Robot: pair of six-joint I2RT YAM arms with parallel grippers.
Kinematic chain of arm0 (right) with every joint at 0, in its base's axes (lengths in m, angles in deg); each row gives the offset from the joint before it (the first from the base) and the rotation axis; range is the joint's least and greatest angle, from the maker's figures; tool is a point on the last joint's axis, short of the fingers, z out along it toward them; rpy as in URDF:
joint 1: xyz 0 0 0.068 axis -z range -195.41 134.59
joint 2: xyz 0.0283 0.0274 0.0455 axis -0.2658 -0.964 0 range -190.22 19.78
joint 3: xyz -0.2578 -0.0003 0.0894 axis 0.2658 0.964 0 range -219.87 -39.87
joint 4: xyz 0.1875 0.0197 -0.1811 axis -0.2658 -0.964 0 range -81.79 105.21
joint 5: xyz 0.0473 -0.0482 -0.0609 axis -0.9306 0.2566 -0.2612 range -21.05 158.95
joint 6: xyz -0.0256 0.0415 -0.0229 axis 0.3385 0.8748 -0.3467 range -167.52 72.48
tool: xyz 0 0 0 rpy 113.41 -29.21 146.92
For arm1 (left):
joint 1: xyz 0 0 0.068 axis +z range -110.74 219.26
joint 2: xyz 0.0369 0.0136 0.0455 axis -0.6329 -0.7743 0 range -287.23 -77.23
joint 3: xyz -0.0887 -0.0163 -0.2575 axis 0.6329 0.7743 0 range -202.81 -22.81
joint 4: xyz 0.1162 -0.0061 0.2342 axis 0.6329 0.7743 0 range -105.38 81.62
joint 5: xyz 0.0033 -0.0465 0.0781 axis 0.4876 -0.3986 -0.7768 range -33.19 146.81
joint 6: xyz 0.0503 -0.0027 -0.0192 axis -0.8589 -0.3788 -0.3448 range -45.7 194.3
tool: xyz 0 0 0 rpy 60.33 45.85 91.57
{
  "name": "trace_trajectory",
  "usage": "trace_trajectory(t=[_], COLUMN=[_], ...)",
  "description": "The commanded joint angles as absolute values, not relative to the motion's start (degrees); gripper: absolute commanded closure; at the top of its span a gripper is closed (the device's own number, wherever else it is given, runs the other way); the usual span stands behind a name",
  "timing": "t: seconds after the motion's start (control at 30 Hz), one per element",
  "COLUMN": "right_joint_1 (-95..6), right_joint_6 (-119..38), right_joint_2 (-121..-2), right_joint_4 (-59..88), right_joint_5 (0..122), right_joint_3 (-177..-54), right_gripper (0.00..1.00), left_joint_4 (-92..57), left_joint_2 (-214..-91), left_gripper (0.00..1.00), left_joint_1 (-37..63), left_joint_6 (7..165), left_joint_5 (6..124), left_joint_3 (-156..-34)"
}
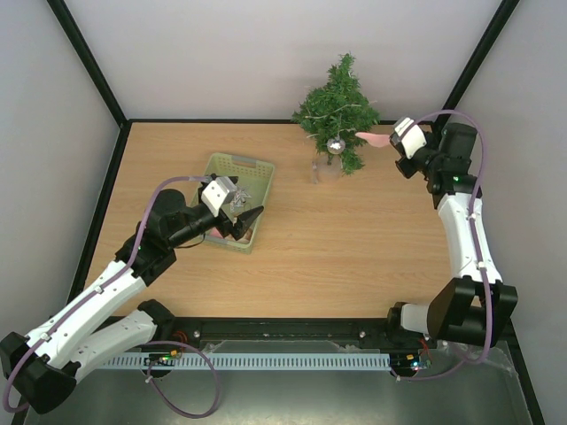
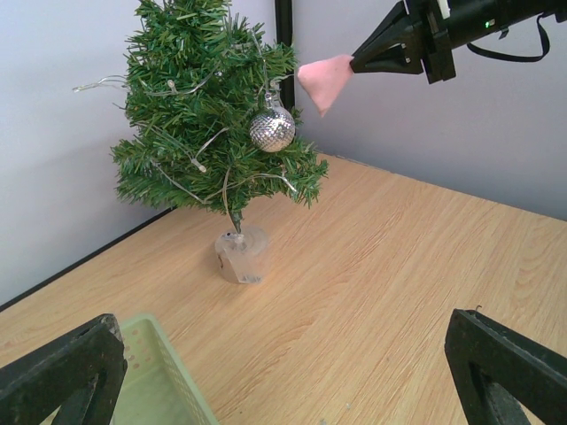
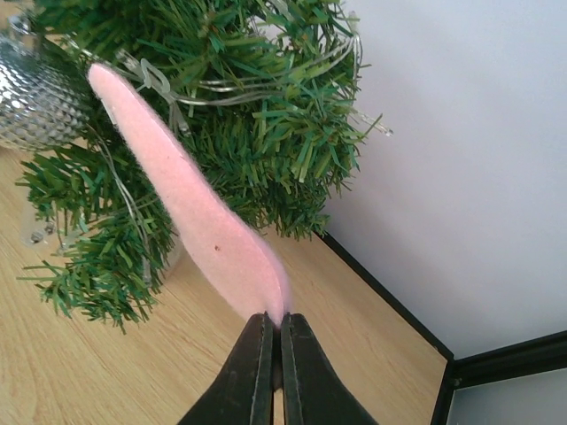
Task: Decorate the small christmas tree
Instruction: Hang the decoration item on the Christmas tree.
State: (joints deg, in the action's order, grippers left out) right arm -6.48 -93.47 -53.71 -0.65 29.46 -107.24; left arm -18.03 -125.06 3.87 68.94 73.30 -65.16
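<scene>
A light wooden desk is shown from above, bordered by a black frame. Two things are set directly on it. A pale green basket (rectangular, with slotted walls) is placed left of centre. The small christmas tree is stood upright in a clear pot near the far edge, right of centre, well apart from the basket.
</scene>
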Motion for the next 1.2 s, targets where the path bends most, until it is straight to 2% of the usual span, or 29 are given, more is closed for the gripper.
trace_trajectory(t=[0.0,0.4,1.17], right_joint_1=[-6.25,-6.27,-6.27], right_joint_6=[-92.13,-87.52,-87.17], right_joint_2=[-55.09,-55.22,-57.31], right_joint_4=[3.53,10.88,8.99], right_joint_5=[30.63,29.66,32.84], right_joint_3=[-106.81,-102.82,-103.04], right_gripper=[0.98,0.98,0.98], left_joint_4=[-19.56,-19.42,-19.16], left_joint_2=[-125.29,-125.39,-124.51], left_gripper=[0.0,0.0,0.0], left_joint_1=[3.67,3.67,3.62], left_joint_6=[69.11,69.01,68.8], left_joint_5=[73.77,73.69,73.08], left_joint_3=[-64.72,-64.84,-64.89])
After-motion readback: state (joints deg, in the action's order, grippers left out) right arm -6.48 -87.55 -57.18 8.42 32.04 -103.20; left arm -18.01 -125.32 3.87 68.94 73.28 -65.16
